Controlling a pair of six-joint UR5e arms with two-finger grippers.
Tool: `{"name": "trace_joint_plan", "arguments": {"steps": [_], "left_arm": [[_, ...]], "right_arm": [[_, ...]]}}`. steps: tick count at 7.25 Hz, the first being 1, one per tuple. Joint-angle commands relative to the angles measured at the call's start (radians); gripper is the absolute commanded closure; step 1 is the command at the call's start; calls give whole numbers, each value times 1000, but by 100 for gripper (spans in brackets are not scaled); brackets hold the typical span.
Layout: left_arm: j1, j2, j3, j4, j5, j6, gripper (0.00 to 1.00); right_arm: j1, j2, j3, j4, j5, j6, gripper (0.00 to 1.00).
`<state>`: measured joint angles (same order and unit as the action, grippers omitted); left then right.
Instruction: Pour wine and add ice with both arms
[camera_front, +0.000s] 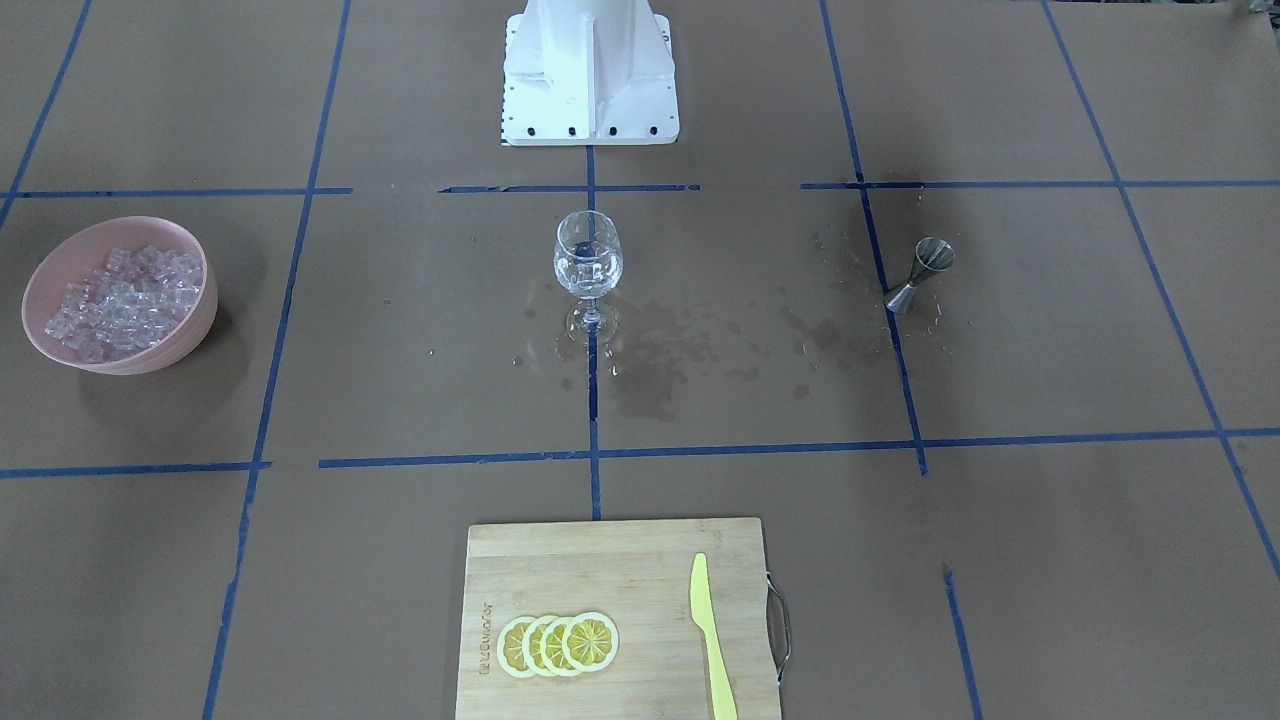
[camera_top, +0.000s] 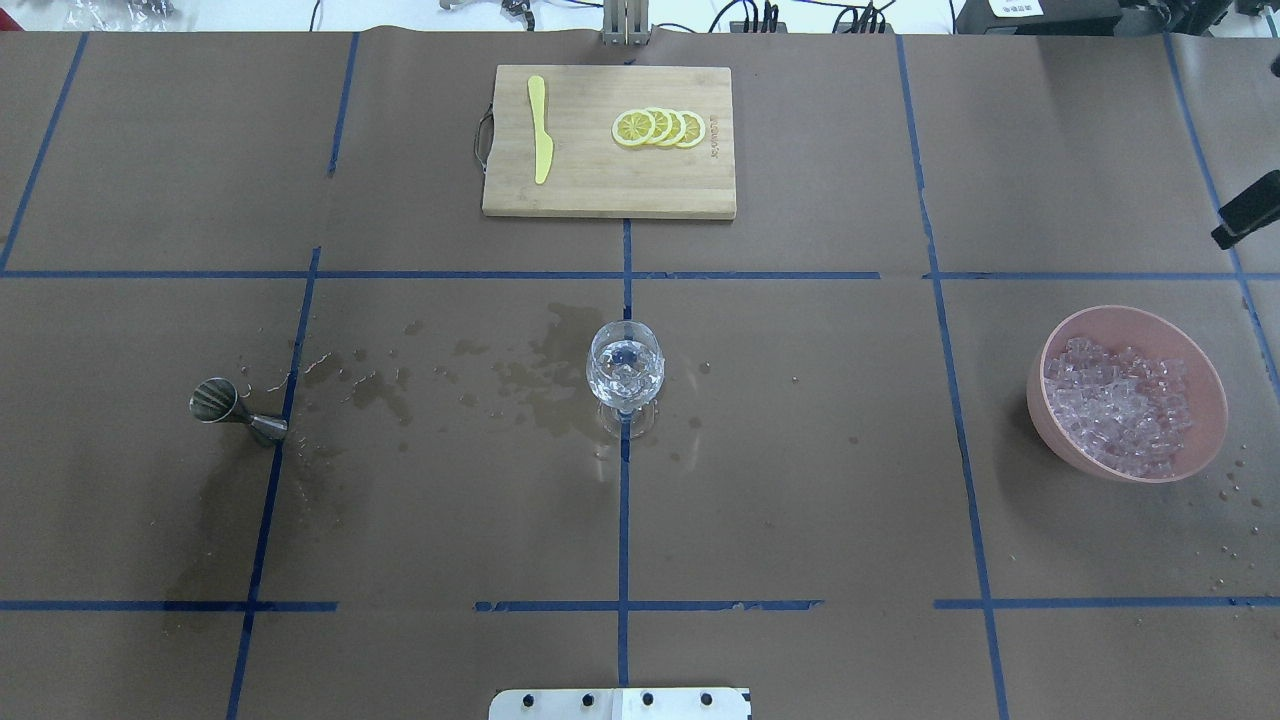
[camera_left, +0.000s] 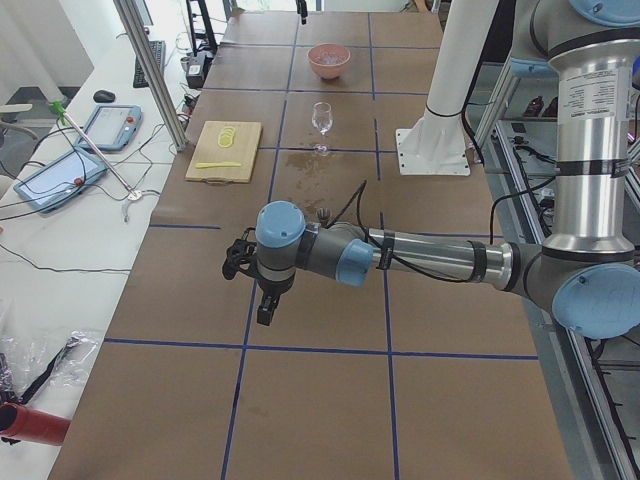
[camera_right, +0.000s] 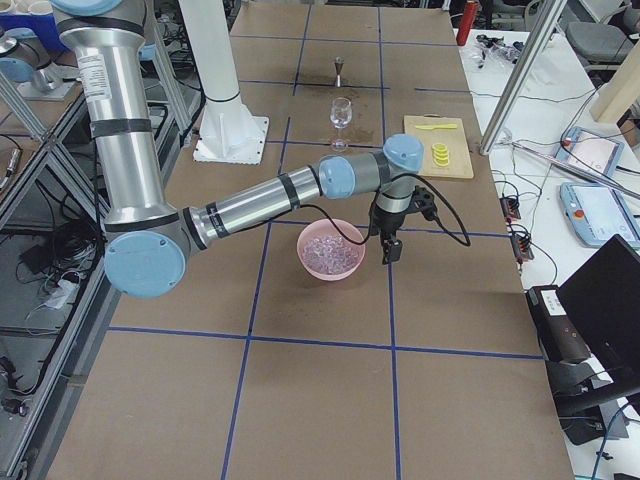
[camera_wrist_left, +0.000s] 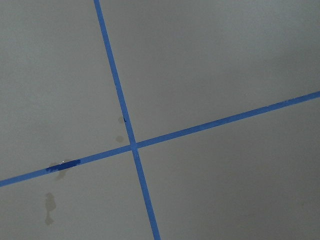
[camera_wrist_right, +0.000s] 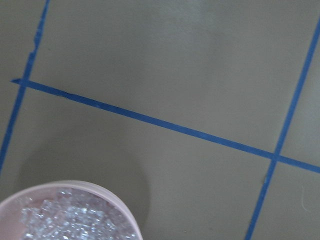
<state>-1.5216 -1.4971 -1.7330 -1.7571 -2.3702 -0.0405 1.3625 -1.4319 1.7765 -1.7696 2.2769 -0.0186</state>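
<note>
Right tool is hovering just beside the bowl of ice; left tool is hanging well apart from the wine glass. Both are standing wide open. A hasty reach is risking tipping the glass, spilling its wine across the wet surface.

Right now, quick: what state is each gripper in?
Left gripper: wide open.
Right gripper: wide open too.
</note>
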Motion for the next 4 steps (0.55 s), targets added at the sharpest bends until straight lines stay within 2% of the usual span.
{"name": "trace_joint_plan", "arguments": {"steps": [1,3,4], "left_arm": [[-9,-23,22,94,-23,-2,0],[-12,-26,33,175,-20,-4,0],[-41,-22,35,177,-14,-4,0]], "right_arm": [[140,-42,-115,1,85,-153,0],[173,-36,-120,7,102,-152,0],[173,-45,-129,57,95,-153,0]]}}
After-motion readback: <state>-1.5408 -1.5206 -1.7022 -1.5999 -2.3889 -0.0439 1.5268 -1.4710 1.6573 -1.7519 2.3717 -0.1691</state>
